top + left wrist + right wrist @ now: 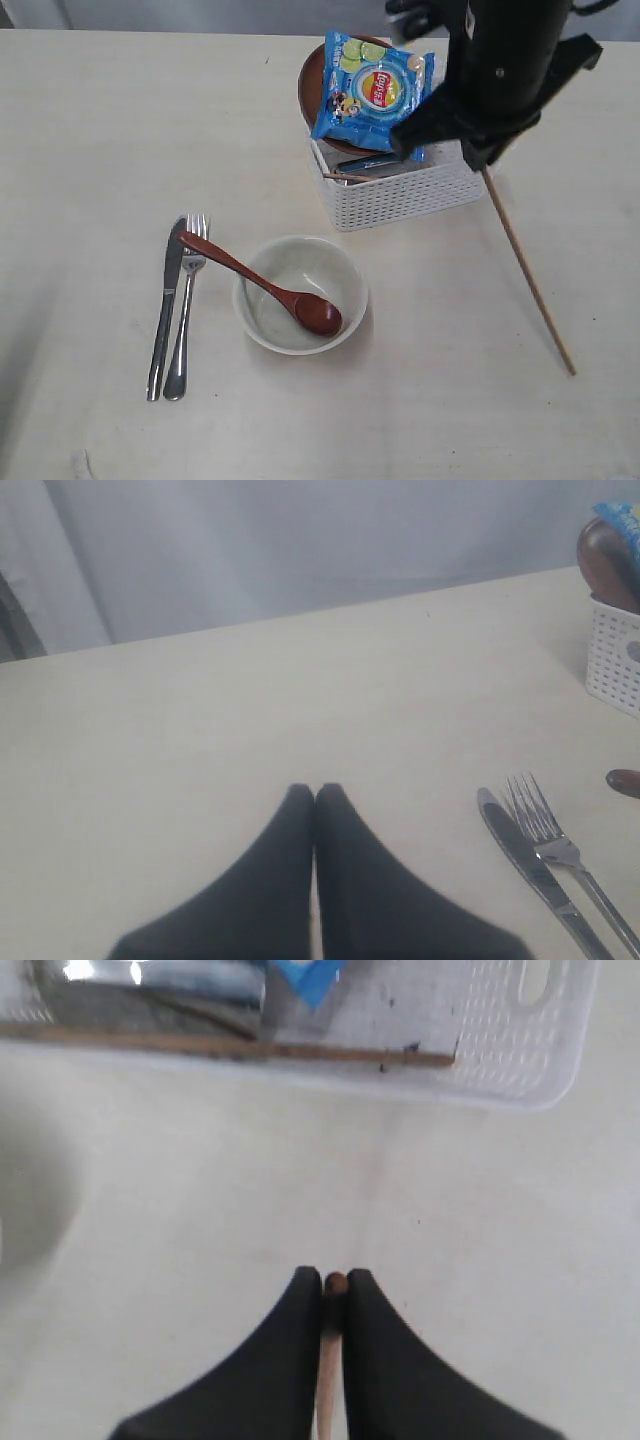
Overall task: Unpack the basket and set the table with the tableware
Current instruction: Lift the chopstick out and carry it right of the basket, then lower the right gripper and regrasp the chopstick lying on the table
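The white basket (395,195) stands at the back right of the table (90,130). It holds the brown plate (310,85) on edge, a blue chip bag (372,92) and one chopstick (345,176). My right gripper (334,1280) is shut on the top end of the other chopstick (530,272), which hangs in the air just right of the basket. The off-white bowl (300,295) carries the wooden spoon (262,284). Knife (165,305) and fork (186,310) lie side by side left of the bowl. My left gripper (315,792) is shut and empty, over bare table left of the knife (530,865).
Something shiny and steel (150,975) lies inside the basket (500,1050) beside the chip bag (305,978). The black right arm (500,70) hangs over the basket's right end. The spoon's handle reaches out over the fork's tines.
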